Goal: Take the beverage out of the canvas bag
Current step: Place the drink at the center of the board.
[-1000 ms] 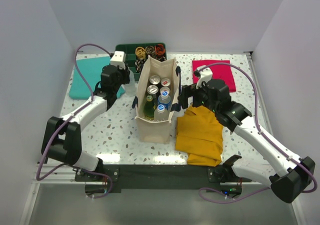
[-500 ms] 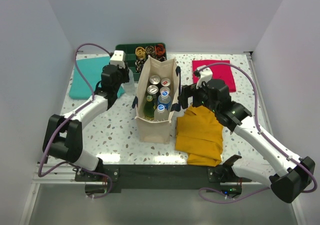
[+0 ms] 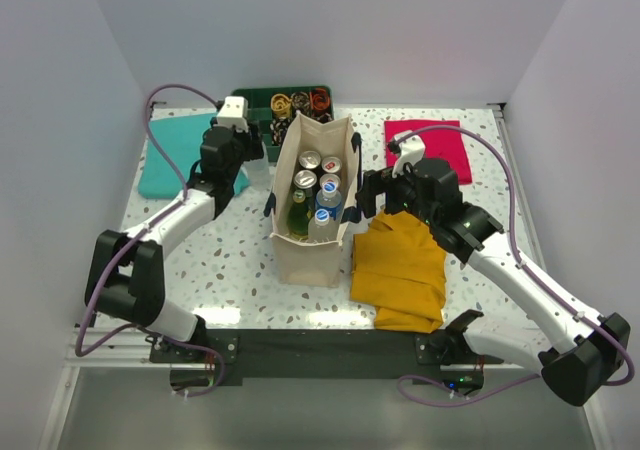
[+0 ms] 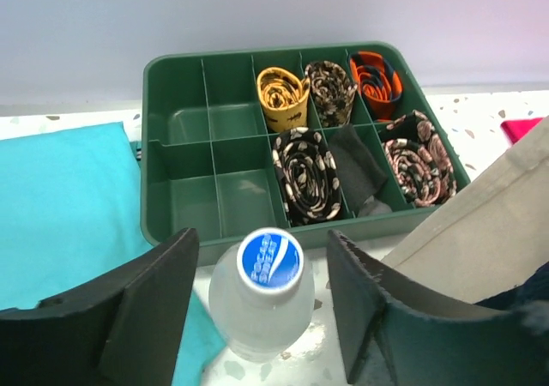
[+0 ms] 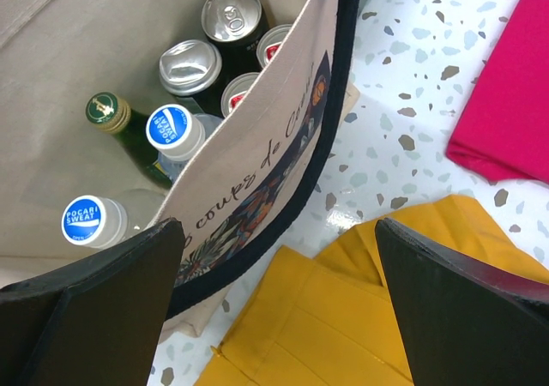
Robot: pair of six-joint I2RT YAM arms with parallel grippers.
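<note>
Bottle upright on table just left of bag, before green tray — left gripper apart around it, not touching, right gripper wide apart outside the bag's wall.

You have one canvas bag. Inside it you can count seven drinks: four cans, two blue-capped clear bottles and one green bottle. One more blue-capped bottle stands outside, left of the bag. Three cloths lie around the bag: one teal cloth to its left, one pink cloth and one mustard cloth to its right. Behind the bag is one green tray, holding five rolled ties and one grey folded piece.
</note>
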